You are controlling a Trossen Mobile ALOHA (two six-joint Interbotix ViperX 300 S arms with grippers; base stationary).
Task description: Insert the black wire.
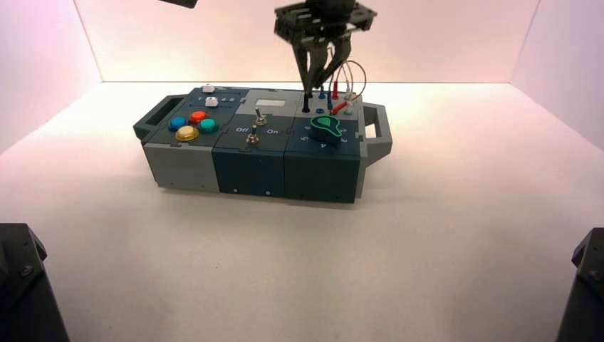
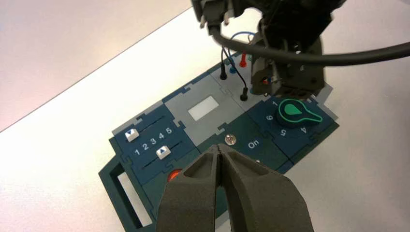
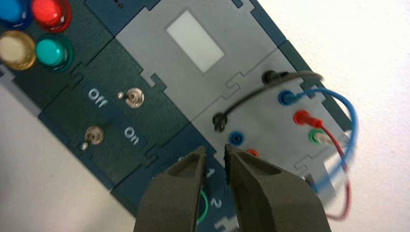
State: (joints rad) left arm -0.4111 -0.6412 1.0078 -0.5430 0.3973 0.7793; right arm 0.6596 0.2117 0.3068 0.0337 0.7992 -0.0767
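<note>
Here: black wire, one, looped, both plugs standing in the box's grey socket panel. Right gripper, one, released, tips apart, near the wire. Blue wire, red wire, alongside. Left gripper, one, clenched, empty, above the box.

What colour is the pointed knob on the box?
The knob is green; the left wrist view shows it best.

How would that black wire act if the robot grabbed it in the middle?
The black wire would probably flop rather than hold a shape, since it is thin and arches loosely. It looks light for its length. Its middle might shift easily while its ends resist, as both plugs sit in sockets.
</note>
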